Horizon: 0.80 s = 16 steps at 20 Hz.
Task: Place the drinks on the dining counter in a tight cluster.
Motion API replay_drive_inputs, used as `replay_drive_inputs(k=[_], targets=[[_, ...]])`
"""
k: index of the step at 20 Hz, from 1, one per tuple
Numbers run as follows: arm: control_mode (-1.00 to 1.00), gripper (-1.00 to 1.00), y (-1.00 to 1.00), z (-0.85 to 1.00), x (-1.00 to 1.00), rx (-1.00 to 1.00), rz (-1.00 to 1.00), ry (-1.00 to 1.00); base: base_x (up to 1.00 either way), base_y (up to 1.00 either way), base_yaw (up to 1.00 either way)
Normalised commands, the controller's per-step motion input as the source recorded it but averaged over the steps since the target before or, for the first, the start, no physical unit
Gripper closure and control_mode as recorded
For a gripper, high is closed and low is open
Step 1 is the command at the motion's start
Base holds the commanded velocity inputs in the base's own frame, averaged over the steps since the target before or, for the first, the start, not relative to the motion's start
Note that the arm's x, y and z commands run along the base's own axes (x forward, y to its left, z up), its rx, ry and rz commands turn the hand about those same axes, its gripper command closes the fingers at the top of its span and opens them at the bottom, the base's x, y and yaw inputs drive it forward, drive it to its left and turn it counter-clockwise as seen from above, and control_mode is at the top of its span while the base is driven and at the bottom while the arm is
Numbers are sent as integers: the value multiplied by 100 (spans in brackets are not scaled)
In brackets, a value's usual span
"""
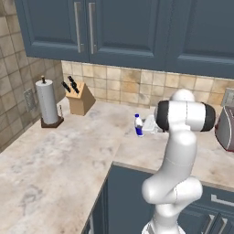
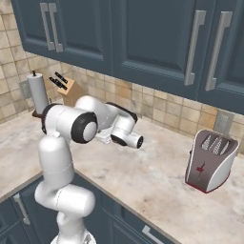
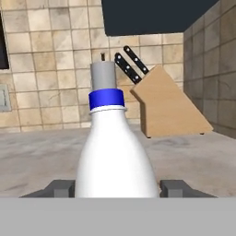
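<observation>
A white water bottle point(image 3: 115, 152) stands upright on the marble tabletop point(image 1: 55, 155) between the gripper's point(image 3: 117, 188) spread fingers point(image 3: 60, 188), beside a knife block point(image 3: 170, 108).

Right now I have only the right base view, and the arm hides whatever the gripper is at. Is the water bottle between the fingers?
Observer: Yes. In the hand view the water bottle stands inside the gripper, with one of the fingertips on either side of its body.
Operator: Are they touching it?
Observer: I cannot tell. Each tip sits right at the bottle's edge, with no plain gap.
Operator: Is it upright?
Observer: Yes. The left base view shows it upright on the marble counter, apart from the knife block behind it.
</observation>
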Motion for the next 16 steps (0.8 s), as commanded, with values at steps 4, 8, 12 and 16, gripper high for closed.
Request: replay_drive_inputs(k=[4,8,12,16], targets=[[-100,100,-1,23,-33,9,1,-2,0,0,0],[-100,100,0,39,-37,11,5,0,0,0,0],[-100,100,-2,38,-46,8,10,-1,0,0,0],[-100,100,-11,37,-53,0,14,-6,0,0,0]])
